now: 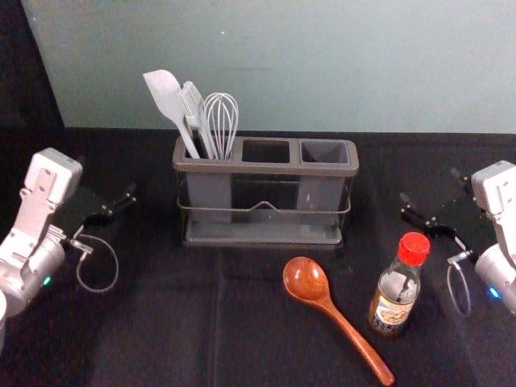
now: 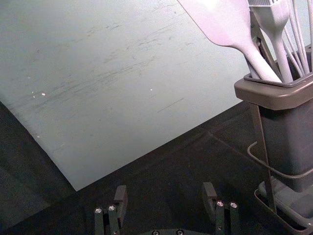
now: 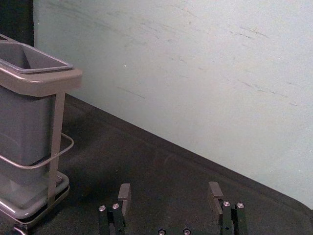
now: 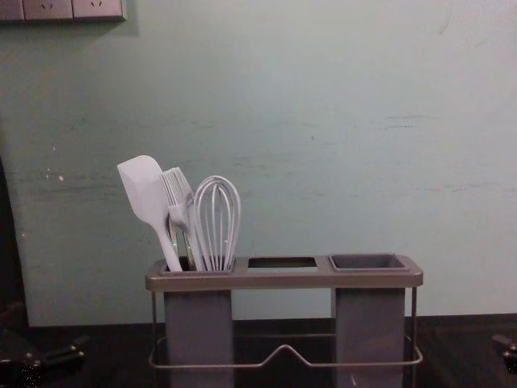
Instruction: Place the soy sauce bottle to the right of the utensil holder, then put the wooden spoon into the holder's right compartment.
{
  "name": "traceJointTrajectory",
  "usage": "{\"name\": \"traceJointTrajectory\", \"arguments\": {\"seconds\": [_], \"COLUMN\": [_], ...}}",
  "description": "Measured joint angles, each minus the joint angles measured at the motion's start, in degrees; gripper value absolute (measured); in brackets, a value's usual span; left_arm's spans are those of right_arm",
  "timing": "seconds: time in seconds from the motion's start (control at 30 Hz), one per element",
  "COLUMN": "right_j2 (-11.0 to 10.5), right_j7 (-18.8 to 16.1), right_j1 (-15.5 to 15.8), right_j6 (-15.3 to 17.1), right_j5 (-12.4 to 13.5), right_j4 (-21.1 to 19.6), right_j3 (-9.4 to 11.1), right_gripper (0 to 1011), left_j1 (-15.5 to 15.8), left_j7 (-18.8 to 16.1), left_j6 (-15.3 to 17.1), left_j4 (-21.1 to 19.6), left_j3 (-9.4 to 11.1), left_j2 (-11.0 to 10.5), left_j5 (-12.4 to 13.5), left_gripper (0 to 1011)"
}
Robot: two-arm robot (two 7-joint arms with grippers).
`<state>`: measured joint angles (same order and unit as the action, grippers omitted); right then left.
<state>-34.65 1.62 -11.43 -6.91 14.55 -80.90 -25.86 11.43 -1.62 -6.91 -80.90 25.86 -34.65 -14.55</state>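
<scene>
In the head view, my left gripper (image 1: 121, 203) is left of the utensil holder (image 1: 262, 168); my right gripper (image 1: 431, 201) is off to its right, behind the soy sauce bottle (image 1: 395, 289). The bottle stands upright with its red cap on, in front of the holder's right end. The wooden spoon (image 1: 340, 321) lies on the cloth left of the bottle, bowl toward the holder. The right compartment (image 1: 325, 151) is empty. The left wrist view has my left gripper (image 2: 165, 198) open with nothing between its fingers; likewise, my right gripper (image 3: 169, 198) is open and empty in the right wrist view.
A white spatula (image 1: 168, 101), a brush and a whisk (image 1: 221, 121) stand in the holder's left compartment. Black cloth (image 1: 193, 322) covers the table, and a pale green wall (image 1: 290, 64) rises behind it. A socket panel (image 4: 73, 8) is on the wall.
</scene>
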Motion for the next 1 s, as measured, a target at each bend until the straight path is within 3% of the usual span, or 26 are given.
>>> {"name": "traceJointTrajectory", "arguments": {"seconds": [1.0], "right_j2": [0.0], "right_j7": [0.0], "right_j1": [0.0], "right_j6": [0.0], "right_j5": [0.0], "right_j4": [0.0], "right_j3": [0.0], "right_gripper": [1004], "left_j1": [0.0], "left_j7": [0.0], "left_j6": [0.0], "left_j4": [0.0], "left_j3": [0.0], "left_j2": [0.0], "left_j5": [0.0], "left_gripper": [1005]}}
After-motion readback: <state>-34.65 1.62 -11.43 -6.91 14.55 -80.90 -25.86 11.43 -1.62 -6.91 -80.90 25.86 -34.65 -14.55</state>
